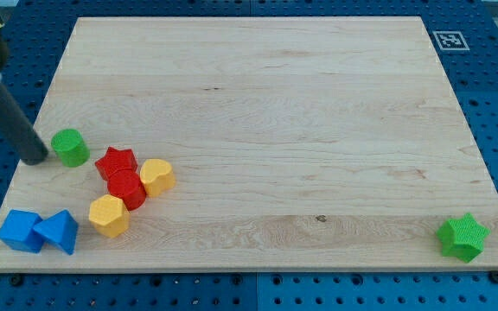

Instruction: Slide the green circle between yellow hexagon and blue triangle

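Note:
The green circle [71,147] lies near the board's left edge. My tip [35,157] rests just left of it, close to or touching its side. One yellow hexagon [109,215] lies below and right of the circle, and a second yellow block [156,176] lies further right. The blue triangle [58,231] sits at the view's bottom left, left of the lower yellow hexagon, with a small gap between them.
A red star [116,161] and a red circle [127,188] sit between the green circle and the yellow blocks. A blue cube [20,230] touches the triangle's left side. A green star [462,237] lies at the bottom right corner. The wooden board [258,104] rests on a blue pegboard.

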